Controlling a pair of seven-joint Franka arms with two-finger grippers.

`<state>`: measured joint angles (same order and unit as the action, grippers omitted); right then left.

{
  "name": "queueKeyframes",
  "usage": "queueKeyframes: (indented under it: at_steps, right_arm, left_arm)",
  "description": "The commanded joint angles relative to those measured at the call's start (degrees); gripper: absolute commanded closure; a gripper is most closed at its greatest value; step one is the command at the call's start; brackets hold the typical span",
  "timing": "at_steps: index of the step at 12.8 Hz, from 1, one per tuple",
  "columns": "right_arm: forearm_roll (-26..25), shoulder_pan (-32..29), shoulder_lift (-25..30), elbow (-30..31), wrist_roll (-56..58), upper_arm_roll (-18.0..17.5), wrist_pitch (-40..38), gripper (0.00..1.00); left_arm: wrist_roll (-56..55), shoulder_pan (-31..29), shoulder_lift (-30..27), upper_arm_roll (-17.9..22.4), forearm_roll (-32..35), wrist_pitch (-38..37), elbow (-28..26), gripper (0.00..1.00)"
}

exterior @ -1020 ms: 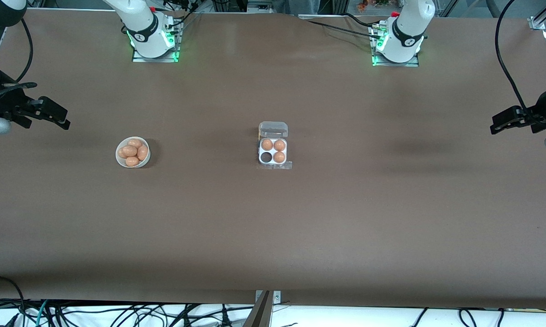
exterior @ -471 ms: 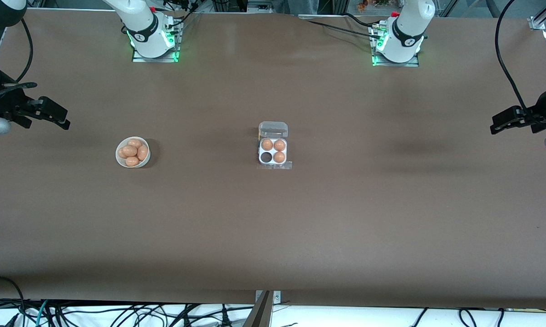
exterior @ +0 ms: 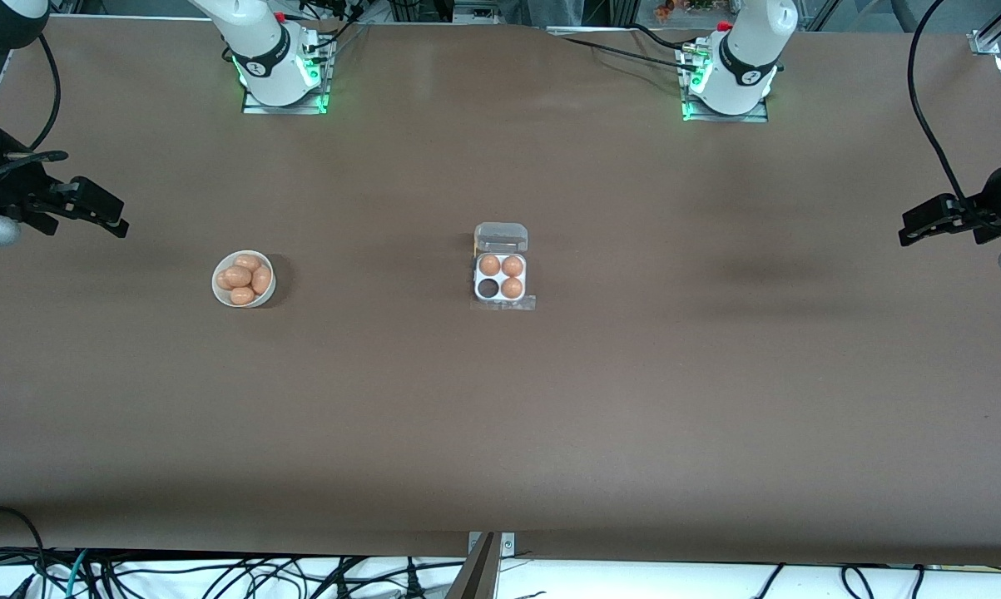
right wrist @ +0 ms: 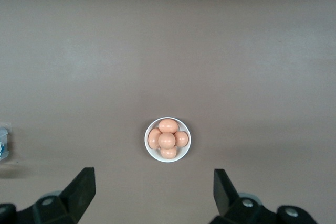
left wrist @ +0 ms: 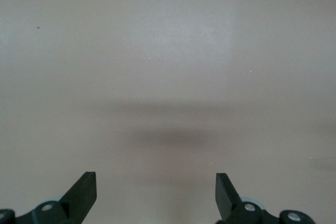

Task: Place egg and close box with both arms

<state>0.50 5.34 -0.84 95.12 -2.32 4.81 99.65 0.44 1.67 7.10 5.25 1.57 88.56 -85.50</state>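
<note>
The egg carton point(exterior: 501, 274) is sitting near the middle of the brown tabletop point(exterior: 633, 399) with its clear lid point(exterior: 501, 238) lying open toward the robot bases, at the tray's twelve o'clock in the front view. Three of its four cells are holding eggs, and the empty cell point(exterior: 488, 288) is showing dark at the tray's seven o'clock corner. The white bowl point(exterior: 244, 279) is standing well apart from the carton, at its nine o'clock in the front view, toward the right arm's end of the tabletop, and it is holding five loose eggs point(right wrist: 167, 139) piled together. The right hand point(exterior: 109, 218) is hanging up in the air over that end of the tabletop, with its fingers point(right wrist: 81, 186) spread wide and gripping nothing; its wrist view is looking straight down on the bowl. The left hand point(exterior: 916, 229) is waiting over the other end, over bare tabletop, with its fingers point(left wrist: 85, 188) likewise spread wide and empty. Wide bare surface is lying all around both carton and bowl, with the tabletop's edges well apart from either.
</note>
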Motion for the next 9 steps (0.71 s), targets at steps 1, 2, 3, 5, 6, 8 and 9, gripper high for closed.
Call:
queueKeyframes:
  at_steps: [1,2,3,5,6,8,9]
  right_arm:
    - [-0.1,-0.2,0.3,0.0,0.2,-0.2,0.0,0.0]
    - [-0.1,-0.2,0.3,0.0,0.2,-0.2,0.0,0.0]
    - [-0.1,-0.2,0.3,0.0,0.2,-0.2,0.0,0.0]
    - [-0.1,-0.2,0.3,0.0,0.2,-0.2,0.0,0.0]
    - [0.0,-0.2,0.3,0.0,0.2,-0.2,0.0,0.0]
    - [0.3,-0.2,0.2,0.0,0.2,-0.2,0.0,0.0]
    - [0.3,-0.2,0.1,0.0,0.1,-0.2,0.1,0.0]
  left_arm:
    - [0.4,0.0,-0.2,0.1,-1.1,-0.1,0.3,0.0]
    - [0.4,0.0,-0.2,0.0,-1.1,-0.2,0.3,0.0]
    - [0.4,0.0,-0.2,0.0,-1.1,-0.2,0.3,0.0]
    - [0.4,0.1,-0.2,0.0,-1.1,-0.2,0.3,0.0]
    - [0.4,0.0,-0.2,0.0,-1.1,-0.2,0.4,0.0]
    - [0.4,0.1,-0.2,0.1,-1.1,-0.2,0.3,0.0]
    - [0.4,0.1,-0.2,0.0,-1.1,-0.2,0.3,0.0]
